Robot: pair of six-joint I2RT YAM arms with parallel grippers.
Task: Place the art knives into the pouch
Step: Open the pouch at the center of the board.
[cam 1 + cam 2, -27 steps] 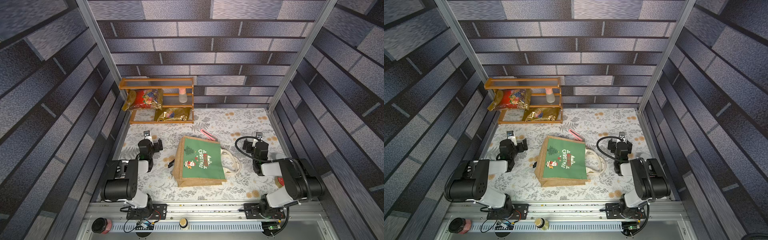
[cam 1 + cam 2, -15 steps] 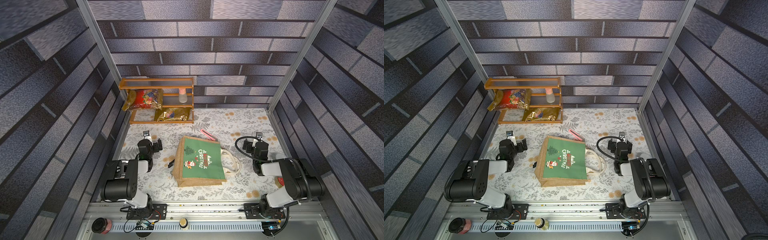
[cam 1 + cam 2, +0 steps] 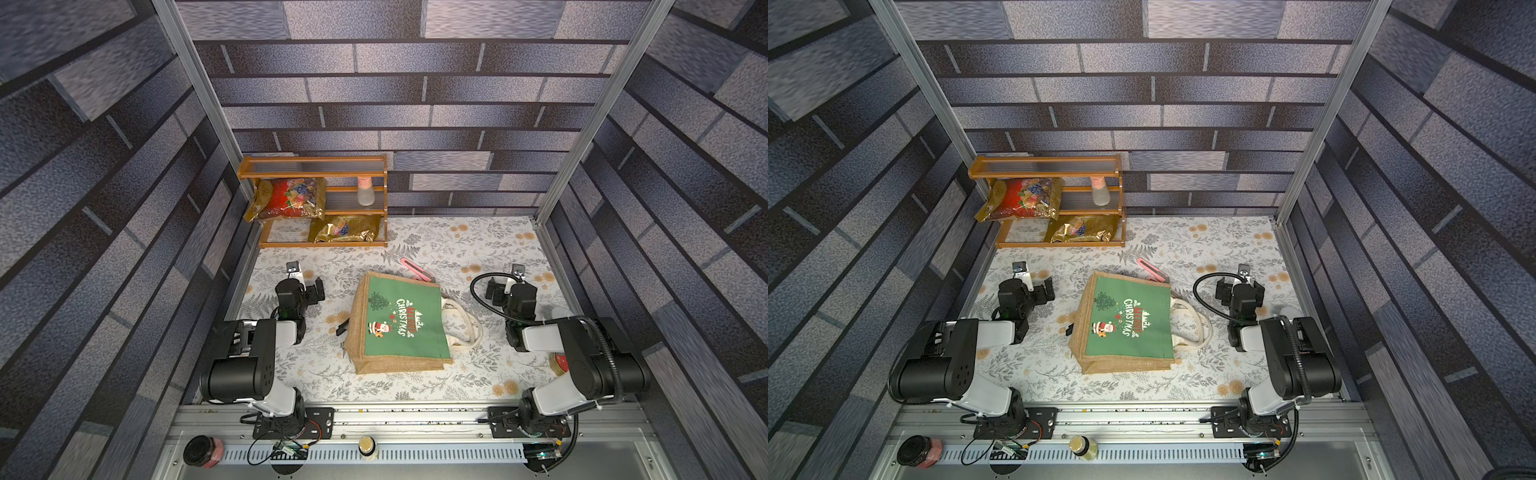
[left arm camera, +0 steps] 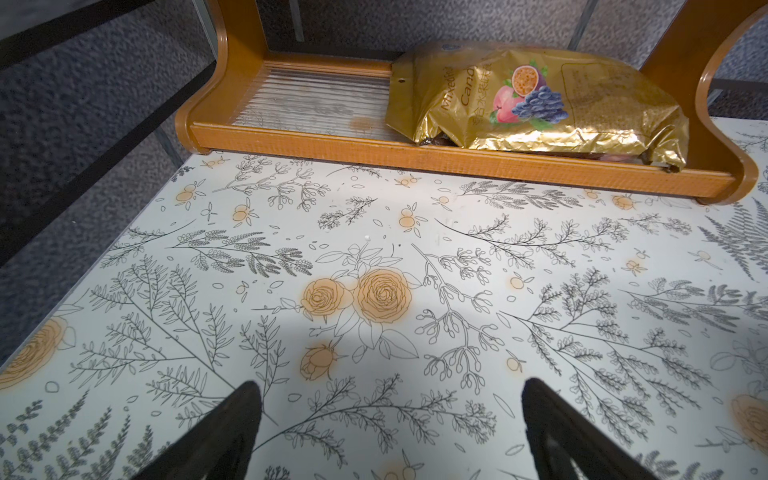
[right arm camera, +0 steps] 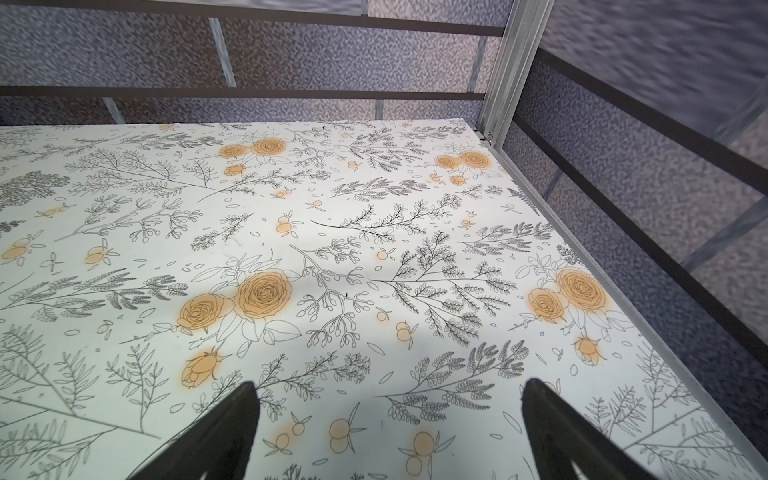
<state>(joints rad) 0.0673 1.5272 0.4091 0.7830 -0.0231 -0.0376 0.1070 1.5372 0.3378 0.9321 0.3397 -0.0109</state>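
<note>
**Both grippers wide open and empty; knife outside the pouch.**

The left gripper (image 4: 389, 382) and the right gripper (image 5: 389, 382) each stand with jaws fully spread over bare table (image 3: 478, 249), holding nothing. The pink knife (image 3: 415, 270) lies on the table just beyond the far edge of the pouch (image 3: 401, 324), between the two grippers and well apart from each. The pouch lies flat, green panel up, with its handles (image 3: 465, 328) toward the right arm.

One pouch (image 3: 401, 328), one art knife (image 3: 415, 271), two snack bags (image 3: 289, 198)
</note>
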